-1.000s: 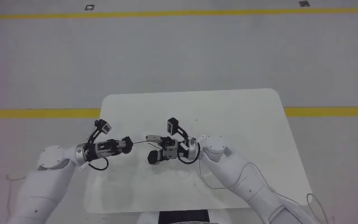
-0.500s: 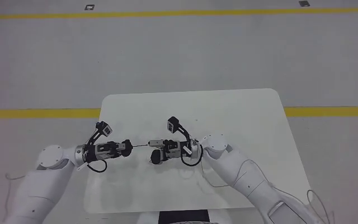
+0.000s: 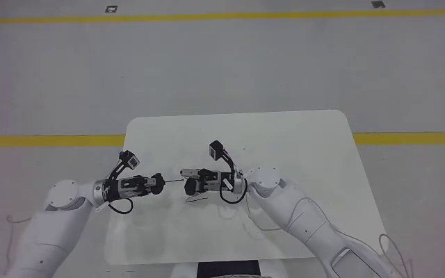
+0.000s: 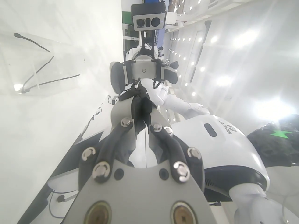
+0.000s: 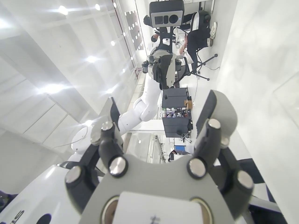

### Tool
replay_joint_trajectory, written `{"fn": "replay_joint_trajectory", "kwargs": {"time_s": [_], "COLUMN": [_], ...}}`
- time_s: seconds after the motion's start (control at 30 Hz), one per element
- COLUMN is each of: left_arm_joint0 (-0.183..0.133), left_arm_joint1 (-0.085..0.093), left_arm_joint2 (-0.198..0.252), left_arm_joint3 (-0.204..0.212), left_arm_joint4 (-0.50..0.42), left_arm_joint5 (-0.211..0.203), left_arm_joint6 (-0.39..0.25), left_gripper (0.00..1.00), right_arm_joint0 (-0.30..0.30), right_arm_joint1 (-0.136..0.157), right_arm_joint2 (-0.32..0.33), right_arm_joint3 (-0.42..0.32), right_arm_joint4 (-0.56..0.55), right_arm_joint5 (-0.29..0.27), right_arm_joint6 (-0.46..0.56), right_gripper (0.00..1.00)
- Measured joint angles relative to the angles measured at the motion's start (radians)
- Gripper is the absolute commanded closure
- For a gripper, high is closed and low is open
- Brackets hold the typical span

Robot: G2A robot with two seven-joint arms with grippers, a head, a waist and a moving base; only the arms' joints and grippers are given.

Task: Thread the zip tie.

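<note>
In the top view, the black zip tie (image 3: 172, 181) is a thin strip held level above the white table (image 3: 299, 139). My left gripper (image 3: 158, 182) is shut on one end of it. The free end points at my right gripper (image 3: 186, 184), which faces it with its fingers open on either side of the strip's line. In the left wrist view, my left gripper (image 4: 140, 108) pinches the zip tie (image 4: 146, 145), with the right gripper (image 4: 143, 71) straight ahead. The right wrist view shows my right gripper (image 5: 163, 110) open with nothing held, and the left gripper (image 5: 164, 71) beyond it.
Several loose black zip ties (image 4: 58, 79) lie on a clear sheet (image 4: 14, 54) on the table beside the arms. The table's straight front edge (image 3: 208, 258) is well below both grippers. The far half of the table is bare.
My right gripper has turned at the wrist and shifted slightly toward the left gripper and away from the front edge. The left gripper has kept the zip tie almost still.
</note>
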Motion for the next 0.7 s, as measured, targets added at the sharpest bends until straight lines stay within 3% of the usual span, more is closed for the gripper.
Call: {"fn": "replay_joint_trajectory", "kwargs": {"time_s": [0.07,0.37,0.57,0.7], "left_arm_joint0": [0.000,0.000,0.000,0.000], "left_arm_joint1": [0.000,0.000,0.000,0.000], "left_arm_joint2": [0.000,0.000,0.000,0.000], "left_arm_joint3": [0.000,0.000,0.000,0.000], "left_arm_joint4": [0.000,0.000,0.000,0.000], "left_arm_joint5": [0.000,0.000,0.000,0.000], "left_arm_joint6": [0.000,0.000,0.000,0.000], "left_gripper": [1.00,1.00,1.00,1.00], "right_arm_joint0": [0.003,0.003,0.002,0.001], "right_arm_joint1": [-0.002,-0.006,-0.007,-0.007], "right_arm_joint2": [-0.001,-0.002,0.001,0.002], "right_arm_joint3": [0.006,0.016,0.018,0.018], "right_arm_joint4": [0.002,-0.005,-0.006,-0.009], "right_arm_joint5": [-0.003,-0.013,-0.013,-0.011], "right_arm_joint6": [-0.001,-0.001,0.005,0.007], "right_gripper": [0.72,0.72,0.78,0.94]}}
